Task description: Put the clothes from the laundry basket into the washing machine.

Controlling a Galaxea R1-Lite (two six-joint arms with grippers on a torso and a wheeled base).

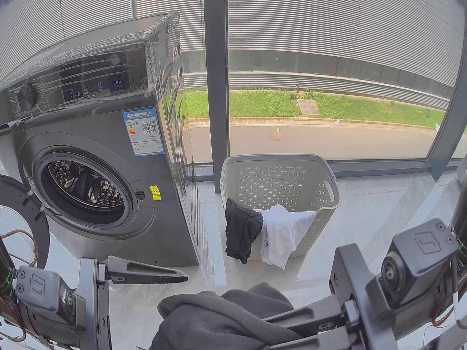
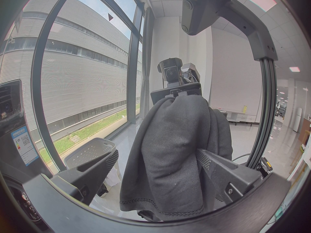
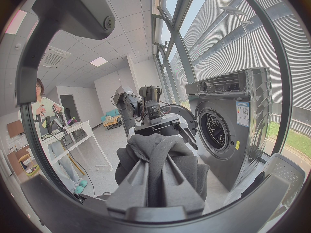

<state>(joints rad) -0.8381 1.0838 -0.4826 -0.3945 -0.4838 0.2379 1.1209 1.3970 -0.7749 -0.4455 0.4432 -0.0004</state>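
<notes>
Head view shows your right hand (image 1: 279, 323) clenched on a dark grey garment (image 1: 214, 317), low in front of you. Your left hand (image 2: 157, 154) is spread open close by it. Beyond, a black garment (image 1: 242, 229) and a white garment (image 1: 282, 234) drape over the laundry basket (image 1: 279, 157) rim, right of the open washing machine (image 1: 97, 122).

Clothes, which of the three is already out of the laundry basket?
The dark grey garment, clamped in the right gripper; the black garment and white garment hang over the rim of the laundry basket.
</notes>
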